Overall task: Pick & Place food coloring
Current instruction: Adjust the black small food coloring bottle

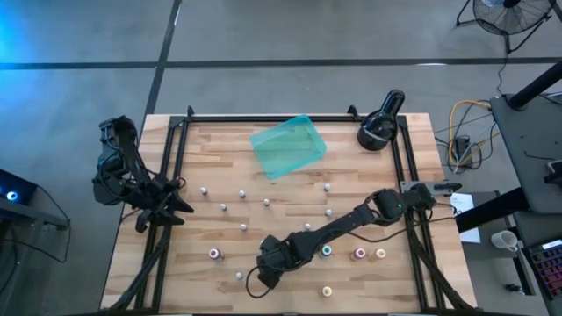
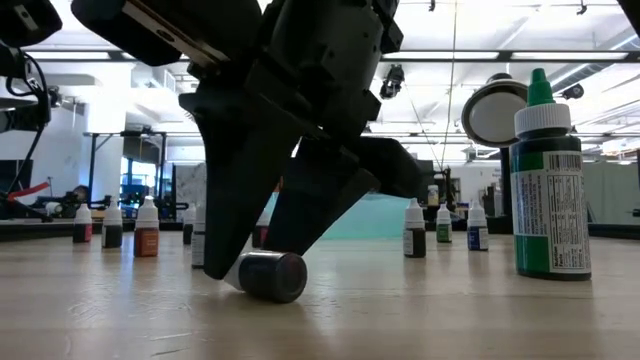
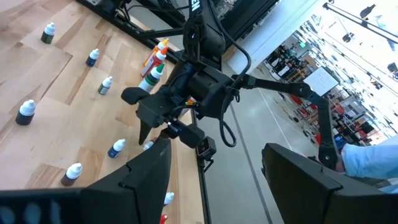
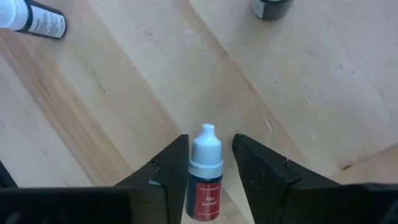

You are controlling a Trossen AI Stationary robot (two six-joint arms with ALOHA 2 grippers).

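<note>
Near the table's front edge, my right gripper [image 4: 210, 168] has its fingers on either side of a red food coloring bottle [image 4: 204, 186] lying on the wood, narrowing but seemingly not clamped yet. It looks light, rigid and slick, likely to roll, so I'd pinch the labelled body. Its base is in view. My left gripper [image 1: 167, 207] waits open at the left edge.

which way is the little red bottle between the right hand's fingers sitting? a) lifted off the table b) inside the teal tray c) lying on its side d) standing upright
c: the red bottle lies flat on the table between the right hand's fingers.
</note>
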